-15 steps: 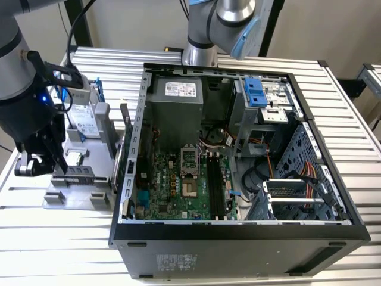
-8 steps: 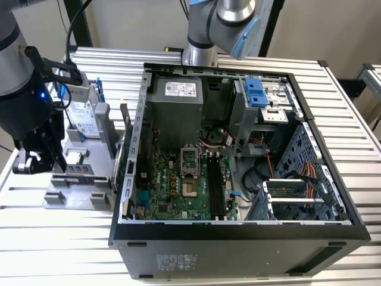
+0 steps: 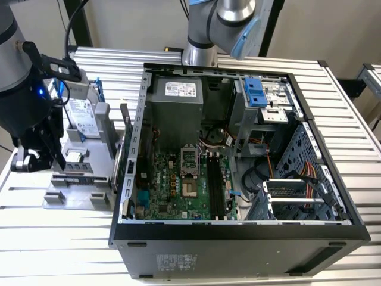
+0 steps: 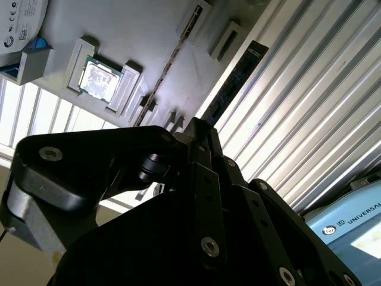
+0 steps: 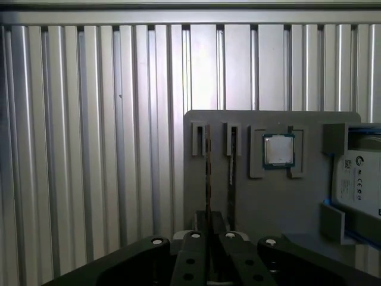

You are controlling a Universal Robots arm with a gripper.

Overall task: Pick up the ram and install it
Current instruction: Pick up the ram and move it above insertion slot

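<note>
Edgewise, the ram (image 4: 238,77) is held in the gripper, lifted out of its now empty slot at the end of the grey fixture plate (image 5: 280,202) farthest from the hard drive (image 5: 360,179), with its near end at the tip of the gripper (image 4: 201,128). The fingers are clamped on it. It is a thin, flat, dark-blue board, probably light and stiff yet brittle. It is best held across its flat faces near the upper long edge, clear of the contact row. A second thin stick (image 4: 172,59) stands just beside it, followed by a processor (image 5: 278,150) with a bright square metal lid in a raised pocket. The plate looks like matte moulded plastic. It lies on the bench (image 5: 89,149), whose surface is ribbed, shiny metal slats, toward the edge at the exterior view's left. Beside the plate is an open black computer case (image 3: 238,250) holding a green motherboard (image 3: 172,185).
</note>
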